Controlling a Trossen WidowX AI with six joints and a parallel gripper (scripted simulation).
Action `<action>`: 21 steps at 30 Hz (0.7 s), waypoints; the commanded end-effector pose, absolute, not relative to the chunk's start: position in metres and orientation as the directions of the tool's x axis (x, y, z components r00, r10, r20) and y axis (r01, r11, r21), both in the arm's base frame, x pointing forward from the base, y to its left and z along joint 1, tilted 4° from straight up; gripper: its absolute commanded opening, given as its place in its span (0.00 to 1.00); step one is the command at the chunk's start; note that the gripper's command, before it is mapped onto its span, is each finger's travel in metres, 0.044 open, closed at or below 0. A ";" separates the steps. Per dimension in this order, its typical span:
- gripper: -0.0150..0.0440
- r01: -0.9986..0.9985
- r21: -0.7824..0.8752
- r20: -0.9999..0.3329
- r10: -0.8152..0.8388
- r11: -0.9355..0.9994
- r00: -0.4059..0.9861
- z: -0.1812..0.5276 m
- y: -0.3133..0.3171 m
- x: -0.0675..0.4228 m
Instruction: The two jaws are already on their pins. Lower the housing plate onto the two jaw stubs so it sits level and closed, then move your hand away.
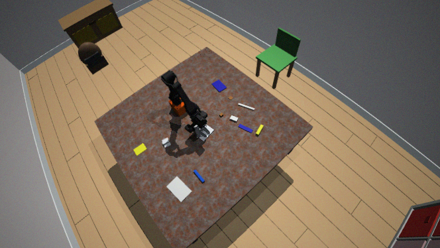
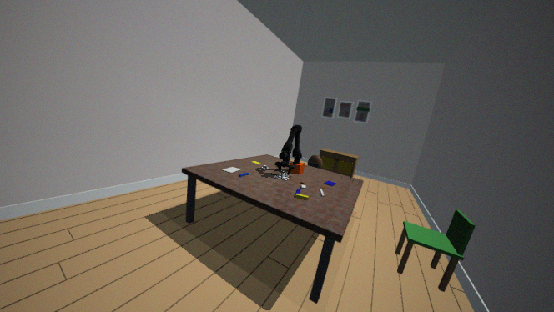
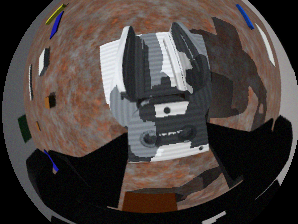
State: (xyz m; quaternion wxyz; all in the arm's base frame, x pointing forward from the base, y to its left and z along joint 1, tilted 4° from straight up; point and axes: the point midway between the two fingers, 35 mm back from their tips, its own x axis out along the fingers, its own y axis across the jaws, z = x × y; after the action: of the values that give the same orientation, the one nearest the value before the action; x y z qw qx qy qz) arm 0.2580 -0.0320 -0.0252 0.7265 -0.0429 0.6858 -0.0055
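The grey housing plate (image 3: 167, 146), with two round holes and a small dark hole, is between the black fingers of my gripper (image 3: 166, 132) (image 1: 197, 124) (image 2: 284, 168), which is shut on it. The plate is over the near part of the pale ribbed base (image 3: 106, 64) (image 1: 209, 128). Two upright jaws, the left jaw (image 3: 129, 64) and the right jaw (image 3: 191, 57), stand side by side on the base beyond the plate. Grey shapes show in the two round holes. The stubs' seating and any gap under the plate are hidden or too small to tell.
A small white-and-grey part (image 1: 166, 142) (image 2: 264, 167) lies beside the arm's shadow. White, blue and yellow pieces lie around, among them a white block (image 1: 234, 119), a blue bar (image 1: 245, 128) and a white sheet (image 1: 179, 189). The orange arm base (image 2: 298, 168) stands behind the gripper.
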 end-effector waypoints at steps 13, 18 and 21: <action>0.85 -0.054 -0.074 -0.996 -0.071 0.996 0.058 -0.029 -0.033 0.258; 0.85 -0.054 -0.074 -0.996 -0.071 0.996 0.058 -0.029 -0.033 0.258; 0.85 -0.054 -0.074 -0.996 -0.071 0.996 0.058 -0.031 -0.033 0.258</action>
State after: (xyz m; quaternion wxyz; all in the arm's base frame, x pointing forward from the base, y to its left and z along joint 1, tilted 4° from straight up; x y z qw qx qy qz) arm 0.2581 -0.0322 -0.0291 0.7264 -0.0429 0.6859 -0.0055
